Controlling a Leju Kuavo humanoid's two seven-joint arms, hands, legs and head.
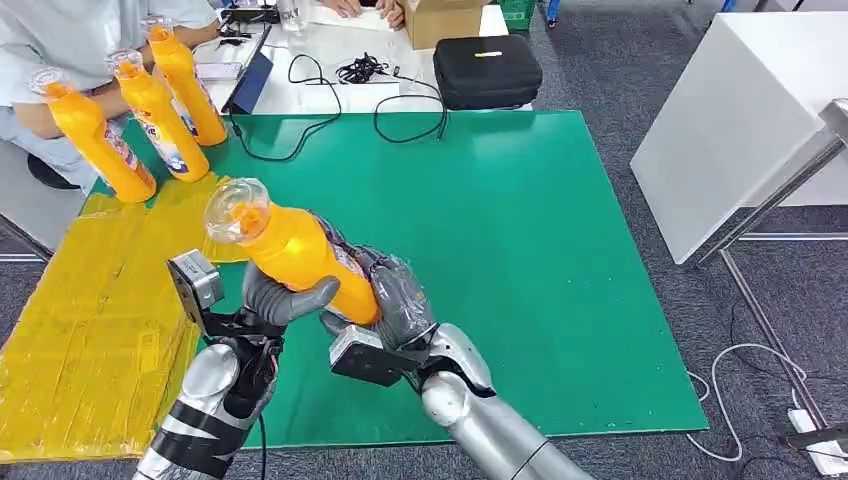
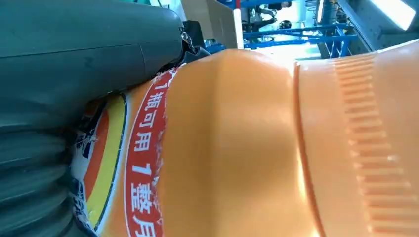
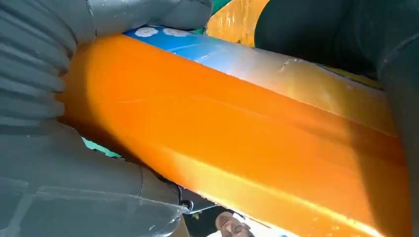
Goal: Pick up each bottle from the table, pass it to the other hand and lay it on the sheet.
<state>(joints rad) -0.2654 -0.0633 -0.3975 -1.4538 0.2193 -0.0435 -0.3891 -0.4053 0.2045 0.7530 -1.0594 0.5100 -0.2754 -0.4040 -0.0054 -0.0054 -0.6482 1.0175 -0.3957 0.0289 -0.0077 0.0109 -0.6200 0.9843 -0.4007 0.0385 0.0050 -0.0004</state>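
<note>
Both hands wrapped on one orange bottle [image 1: 300, 255] mid-air over the green mat [image 1: 520, 220]: left hand [image 1: 280, 300] grips its front, right hand [image 1: 395, 295] its base, beside the yellow sheet [image 1: 90, 300].

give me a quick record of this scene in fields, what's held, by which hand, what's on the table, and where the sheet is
held item: orange bottle, tilted, clear cap toward the yellow sheet
left robot hand: wrapped around the bottle's body
right robot hand: gripping the bottle's lower end
stage: handover, both hands on the bottle above the green mat
waiting bottles: three orange bottles upright at the mat's far left corner
sheet: yellow sheet left of the mat, no bottle lying on it
other: black case, cables, a seated person
</note>
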